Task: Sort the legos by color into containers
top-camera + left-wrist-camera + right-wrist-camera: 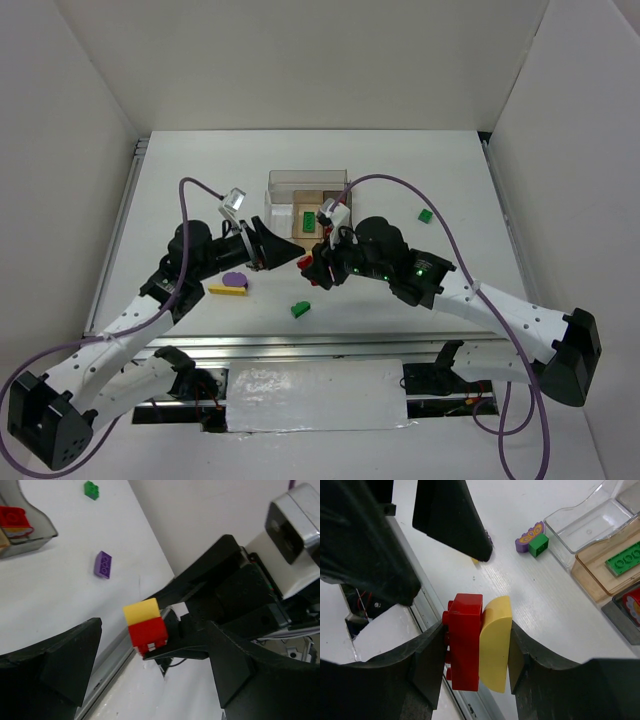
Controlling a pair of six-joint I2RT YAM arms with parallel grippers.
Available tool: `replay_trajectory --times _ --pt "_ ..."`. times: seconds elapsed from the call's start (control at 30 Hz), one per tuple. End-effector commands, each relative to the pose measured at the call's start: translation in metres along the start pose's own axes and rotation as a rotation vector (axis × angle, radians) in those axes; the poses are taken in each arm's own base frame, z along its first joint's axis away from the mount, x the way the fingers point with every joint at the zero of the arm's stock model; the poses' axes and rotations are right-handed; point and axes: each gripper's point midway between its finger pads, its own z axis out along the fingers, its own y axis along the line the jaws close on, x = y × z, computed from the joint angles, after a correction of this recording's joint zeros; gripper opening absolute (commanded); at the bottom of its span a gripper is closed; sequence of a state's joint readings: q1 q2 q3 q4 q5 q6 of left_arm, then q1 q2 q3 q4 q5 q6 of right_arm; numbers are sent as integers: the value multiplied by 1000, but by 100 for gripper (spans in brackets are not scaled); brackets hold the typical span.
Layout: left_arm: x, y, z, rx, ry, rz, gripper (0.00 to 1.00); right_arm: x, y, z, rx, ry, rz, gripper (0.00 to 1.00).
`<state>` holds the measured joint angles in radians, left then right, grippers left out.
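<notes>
My right gripper (477,647) is shut on two joined legos held above the table: a red studded brick (465,640) and a rounded yellow piece (496,647). In the left wrist view that pair (146,627) sits between the spread fingers of my left gripper (152,655), which is open and touches nothing. In the top view the left gripper (295,250) faces the right one (314,268) nose to nose. The containers (305,198) stand just behind them: a clear one (590,522), a tan one (592,572) with a green plate (625,557), and a dark one (620,617) with a red piece.
Loose legos lie on the table: a purple oval (235,279) on a yellow brick (226,290), a green brick (300,309) near the front, another green one (426,214) at the right, and a purple brick (103,564). A metal rail (300,345) runs along the near edge.
</notes>
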<state>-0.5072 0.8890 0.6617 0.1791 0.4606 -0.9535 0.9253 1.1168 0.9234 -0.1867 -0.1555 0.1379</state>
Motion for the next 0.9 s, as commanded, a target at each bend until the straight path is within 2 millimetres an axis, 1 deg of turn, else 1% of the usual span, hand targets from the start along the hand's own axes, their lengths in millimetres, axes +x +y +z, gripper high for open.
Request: replay_trajectory --times 0.0,0.1,0.23,0.27,0.3,0.4,0.43,0.47,0.5,0.53,0.57,0.67,0.73,0.77,0.8,0.83,0.87 --pt "-6 -34 3 134 -9 21 96 -31 5 -4 7 -89 5 34" --pt "0 -39 6 166 12 21 95 -37 5 -3 7 -92 11 34" --pt "5 -33 11 142 27 11 91 -48 15 -7 -35 -130 13 34" --pt "4 -31 12 130 22 10 91 -48 15 -8 -38 -135 14 35" --pt "5 -28 13 116 25 11 88 -51 16 -11 -37 -148 13 35" --pt "5 -26 14 111 23 14 83 -56 15 -14 -26 -169 20 35" --pt "5 -27 14 117 24 13 77 -57 11 -13 -3 -174 26 35" --pt "6 -27 15 121 27 12 73 -59 8 -13 11 -180 33 35" --pt "8 -30 15 133 35 10 72 -60 5 -11 31 -186 40 35" --pt "7 -31 16 139 34 10 70 -64 -3 -11 78 -204 60 35" --pt "8 -33 17 147 38 11 68 -63 -6 -9 97 -204 69 35" --pt "11 -34 19 151 51 8 62 -67 -9 -6 116 -221 83 35" --pt "14 -33 21 155 61 7 54 -69 -7 -3 108 -225 84 35" --pt "14 -33 22 156 62 7 51 -70 -7 -2 112 -228 89 35" --pt "16 -32 23 156 68 5 48 -70 -11 0 132 -228 91 35" --pt "16 -32 24 154 72 6 40 -72 -11 0 140 -232 95 35" --pt "17 -32 24 153 77 12 37 -75 -10 0 139 -235 92 35"
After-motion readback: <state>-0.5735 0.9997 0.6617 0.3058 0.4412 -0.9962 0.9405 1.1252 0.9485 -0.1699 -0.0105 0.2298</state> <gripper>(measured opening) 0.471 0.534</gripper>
